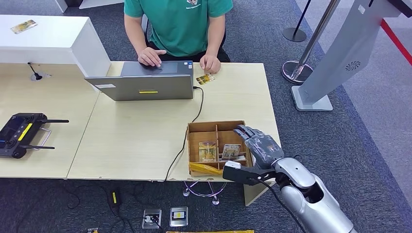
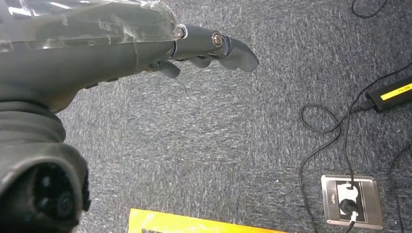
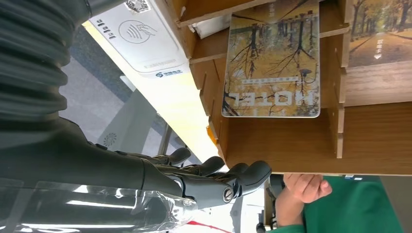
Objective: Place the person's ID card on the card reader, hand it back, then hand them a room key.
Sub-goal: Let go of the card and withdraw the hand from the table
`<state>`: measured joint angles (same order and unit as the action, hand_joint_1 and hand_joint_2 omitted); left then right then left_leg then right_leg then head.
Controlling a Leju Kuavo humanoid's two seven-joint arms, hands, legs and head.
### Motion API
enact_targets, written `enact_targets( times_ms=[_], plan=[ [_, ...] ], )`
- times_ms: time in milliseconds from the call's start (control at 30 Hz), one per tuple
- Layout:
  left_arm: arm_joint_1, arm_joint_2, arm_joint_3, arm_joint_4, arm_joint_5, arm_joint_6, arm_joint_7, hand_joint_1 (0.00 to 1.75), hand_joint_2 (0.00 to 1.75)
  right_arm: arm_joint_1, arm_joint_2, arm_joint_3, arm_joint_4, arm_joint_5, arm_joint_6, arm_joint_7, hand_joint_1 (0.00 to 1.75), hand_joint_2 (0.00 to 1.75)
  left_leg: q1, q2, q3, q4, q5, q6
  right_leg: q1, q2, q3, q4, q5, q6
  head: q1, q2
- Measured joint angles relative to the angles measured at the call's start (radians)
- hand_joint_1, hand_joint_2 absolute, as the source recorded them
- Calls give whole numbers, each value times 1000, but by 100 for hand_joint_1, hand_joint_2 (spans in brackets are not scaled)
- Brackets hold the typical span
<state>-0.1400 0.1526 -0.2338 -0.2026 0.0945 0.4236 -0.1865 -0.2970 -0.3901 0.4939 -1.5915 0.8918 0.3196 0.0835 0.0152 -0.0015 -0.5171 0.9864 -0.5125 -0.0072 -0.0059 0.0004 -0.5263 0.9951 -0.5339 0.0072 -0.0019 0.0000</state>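
Note:
A wooden divided box stands near the table's front right edge. Yellow HOTEL key cards lie in its compartments. My right hand hovers over the box's right edge, fingers stretched out, holding nothing. In the right wrist view the hand lies beside the box, short of a key card. A white card reader sits against the box. A small yellow card lies on the table by the person's hand. My left hand hangs over the carpet, holding nothing.
A person in a green shirt sits behind a grey laptop; its cable runs past the box. A black controller lies at the left. A white kiosk and stanchion posts stand at the right. A floor socket is below.

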Motion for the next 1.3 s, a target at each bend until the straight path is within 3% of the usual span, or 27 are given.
enact_targets(
  times_ms=[633,667,767,800,833,1033,1300],
  plan=[
    [0,3,-13,0,3,-1,0,0,0,5,36,19,0,-2,5,-10,0,175,0,0,0,0,0,0,0,0,0,0,0,0,0,0],
    [0,2,-14,0,3,0,0,0,0,5,37,20,0,-3,6,-11,12,175,0,0,0,0,0,0,0,0,0,0,0,0,0,0],
    [0,2,-17,0,4,0,0,0,0,5,40,25,0,-5,8,-11,131,175,0,0,0,0,0,0,0,0,0,0,0,0,0,0],
    [0,2,-17,0,4,0,0,0,0,5,41,27,0,-5,9,-10,161,175,0,0,0,0,0,0,0,0,0,0,0,0,0,0],
    [0,2,-17,0,4,0,0,0,0,5,42,29,0,-5,10,-10,166,175,0,0,0,0,0,0,0,0,0,0,0,0,0,0],
    [0,2,-18,0,4,1,0,0,0,5,44,35,0,-5,19,-4,156,175,0,0,0,0,0,0,0,0,0,0,0,0,0,0],
    [0,2,-18,0,5,0,0,0,0,5,44,38,0,-9,19,3,119,175,0,0,0,0,0,0,0,0,0,0,0,0,0,0]
  ],
)
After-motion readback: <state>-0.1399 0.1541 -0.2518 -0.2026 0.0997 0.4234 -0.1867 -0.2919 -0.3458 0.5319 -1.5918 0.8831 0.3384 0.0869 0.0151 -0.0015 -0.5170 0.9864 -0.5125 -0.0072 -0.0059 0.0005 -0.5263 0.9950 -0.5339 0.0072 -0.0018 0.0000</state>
